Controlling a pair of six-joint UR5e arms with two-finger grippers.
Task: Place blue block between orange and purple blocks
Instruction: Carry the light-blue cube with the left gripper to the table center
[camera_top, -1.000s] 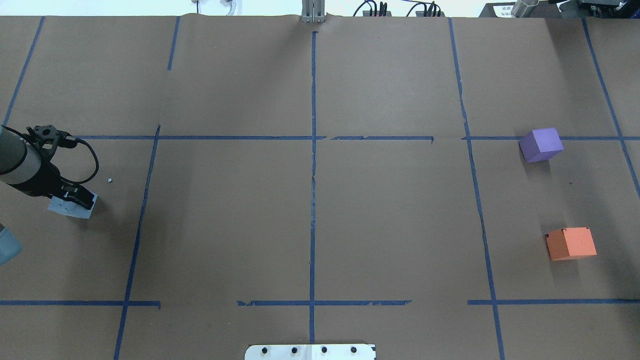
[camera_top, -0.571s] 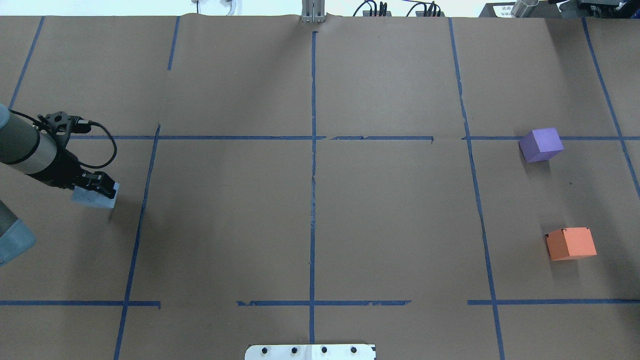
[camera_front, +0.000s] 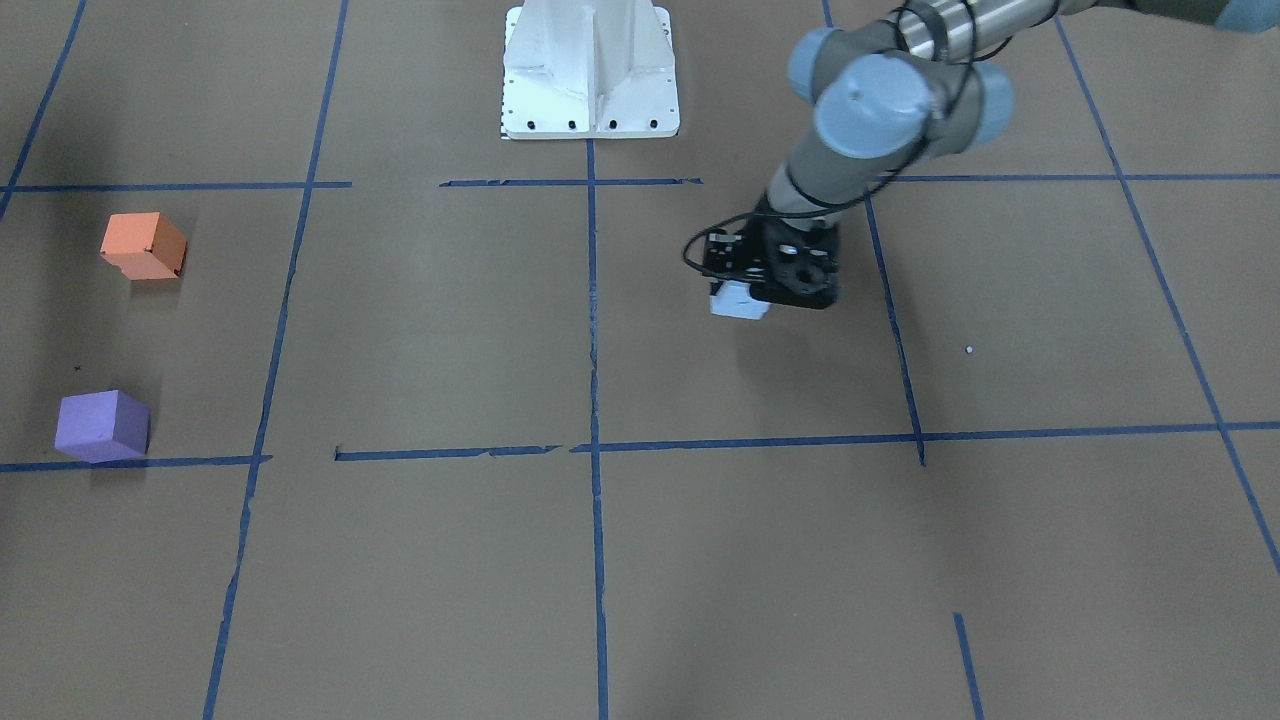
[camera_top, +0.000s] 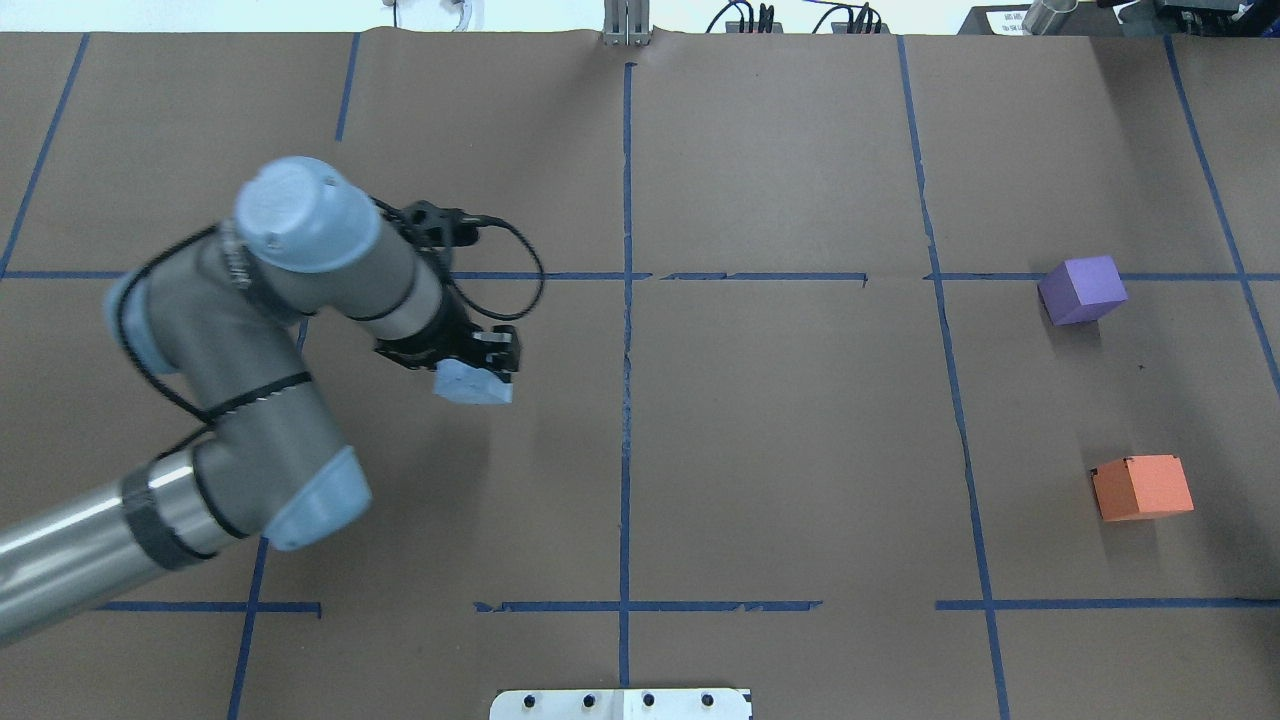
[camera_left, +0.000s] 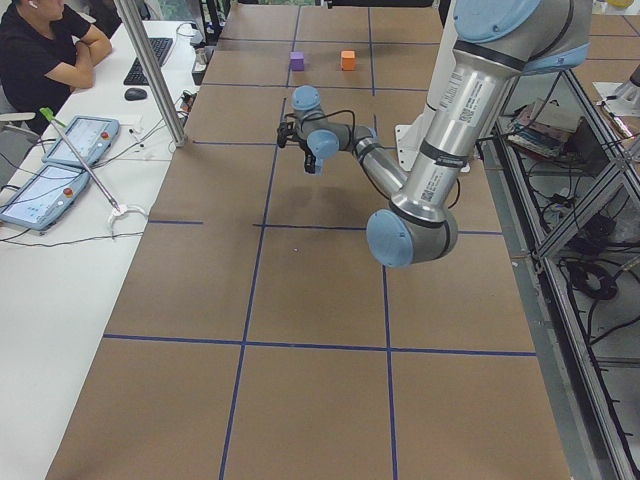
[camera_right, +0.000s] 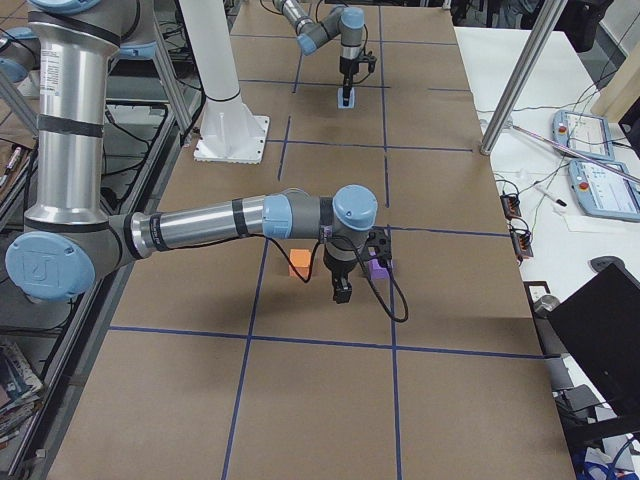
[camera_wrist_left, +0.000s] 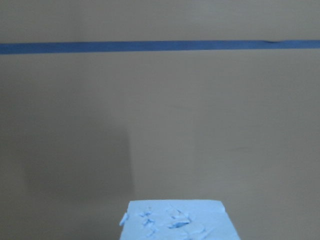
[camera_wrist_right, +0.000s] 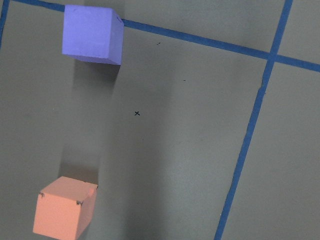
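Gripping the blue block (camera_top: 472, 384) in its closed left gripper (camera_top: 480, 365), just left of the middle of the desk (camera_top: 780, 450), the robot seemed mid-carry and next needed to reach the centre line.

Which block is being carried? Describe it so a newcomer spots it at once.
On the brown table, follow the grey left arm to the left gripper. The blue block is clamped there, lifted. Unlike the purple block and orange block resting far across, it is pale and held.
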